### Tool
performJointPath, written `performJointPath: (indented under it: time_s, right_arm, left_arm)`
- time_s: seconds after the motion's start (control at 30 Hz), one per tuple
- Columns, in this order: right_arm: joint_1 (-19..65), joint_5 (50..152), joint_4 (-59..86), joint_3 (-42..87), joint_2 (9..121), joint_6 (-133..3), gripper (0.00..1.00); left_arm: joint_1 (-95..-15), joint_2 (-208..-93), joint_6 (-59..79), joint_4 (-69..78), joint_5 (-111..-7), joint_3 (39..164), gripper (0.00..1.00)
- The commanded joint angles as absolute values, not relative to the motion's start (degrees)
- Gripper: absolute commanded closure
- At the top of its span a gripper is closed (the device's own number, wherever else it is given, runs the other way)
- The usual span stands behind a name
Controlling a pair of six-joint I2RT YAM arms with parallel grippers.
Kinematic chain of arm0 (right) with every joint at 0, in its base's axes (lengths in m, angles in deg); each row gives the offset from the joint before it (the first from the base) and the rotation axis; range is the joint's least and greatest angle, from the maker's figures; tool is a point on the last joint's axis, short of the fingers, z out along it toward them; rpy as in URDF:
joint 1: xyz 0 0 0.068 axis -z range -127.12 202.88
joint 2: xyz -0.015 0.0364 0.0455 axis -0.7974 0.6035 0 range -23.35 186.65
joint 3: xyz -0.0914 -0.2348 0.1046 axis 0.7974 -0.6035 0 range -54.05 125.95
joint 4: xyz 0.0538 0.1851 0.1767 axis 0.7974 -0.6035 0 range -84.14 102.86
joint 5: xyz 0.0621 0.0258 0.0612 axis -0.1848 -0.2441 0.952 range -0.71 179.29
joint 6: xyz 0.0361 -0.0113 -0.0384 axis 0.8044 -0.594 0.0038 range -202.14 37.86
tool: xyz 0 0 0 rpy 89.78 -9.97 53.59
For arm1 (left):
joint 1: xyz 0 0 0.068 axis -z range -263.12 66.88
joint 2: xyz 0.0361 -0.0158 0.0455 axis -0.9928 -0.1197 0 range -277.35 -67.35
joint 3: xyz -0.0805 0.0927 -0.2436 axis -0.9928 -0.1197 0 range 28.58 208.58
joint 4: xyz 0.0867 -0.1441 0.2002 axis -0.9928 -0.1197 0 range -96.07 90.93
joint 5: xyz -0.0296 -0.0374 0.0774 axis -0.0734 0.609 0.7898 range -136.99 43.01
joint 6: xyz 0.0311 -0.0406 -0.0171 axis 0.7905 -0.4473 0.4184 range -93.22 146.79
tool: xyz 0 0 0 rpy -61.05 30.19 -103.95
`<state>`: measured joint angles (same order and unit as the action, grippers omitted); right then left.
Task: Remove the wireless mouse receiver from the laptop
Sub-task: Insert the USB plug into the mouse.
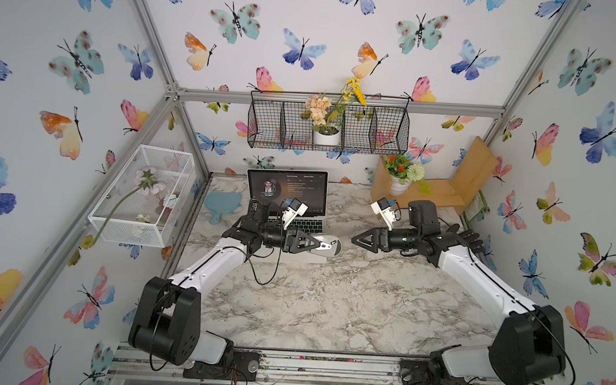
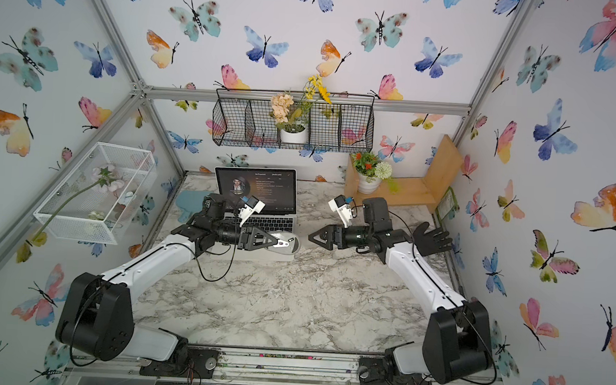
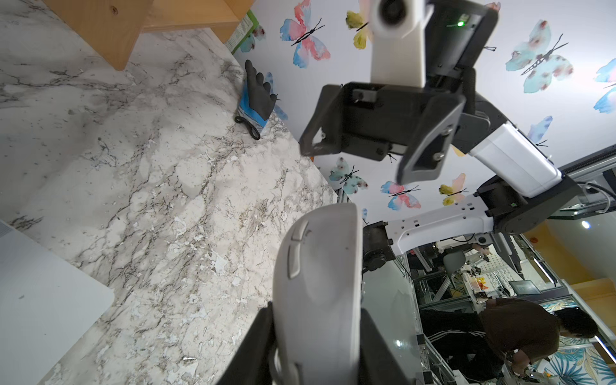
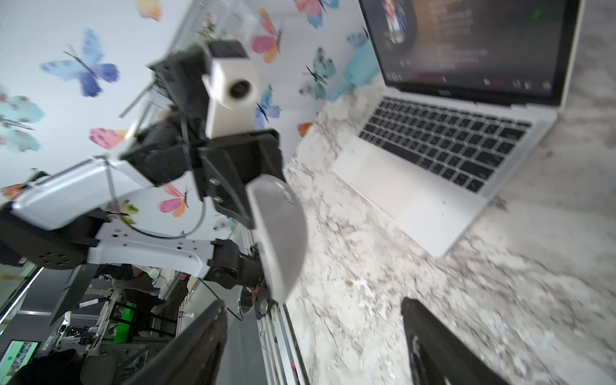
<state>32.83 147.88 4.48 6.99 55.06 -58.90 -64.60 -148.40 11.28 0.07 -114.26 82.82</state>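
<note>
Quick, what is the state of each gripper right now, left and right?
Left gripper: closed on the grey mouse.
Right gripper: open, holding nothing.

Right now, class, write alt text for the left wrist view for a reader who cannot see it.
A grey mouse is clamped in the left arm's jaws above a marble table; the right arm's jaws stand open opposite, a black-and-blue glove beyond.

The marble counter (image 1: pixel 329 301) carries the open laptop (image 1: pixel 292 190), a black glove (image 1: pixel 470 240) and a wooden stand (image 1: pixel 442 194).
</note>
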Motion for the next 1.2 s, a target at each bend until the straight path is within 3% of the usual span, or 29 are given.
performJointPath:
  time_s: [0.0, 0.3, 0.5, 1.17]
  right_arm:
    - [32.98, 157.16, 16.31, 5.93, 61.88, -41.67, 0.21]
    - [31.10, 154.65, 27.99, 1.80, 61.80, -20.75, 0.12]
    - [26.86, 154.70, 60.69, -5.98, 65.34, 6.33, 0.08]
    - [20.84, 149.72, 70.49, -4.04, 72.59, 15.92, 0.15]
  left_arm:
    - [-63.66, -143.44, 14.43, 4.77, -108.97, 82.17, 1.00]
    - [-61.35, -138.61, 21.47, 11.16, -97.66, 77.53, 1.00]
    - [-60.47, -137.15, 22.38, 13.70, -94.47, 75.90, 1.00]
    - [-60.15, -134.68, 24.02, 14.35, -93.84, 74.28, 1.00]
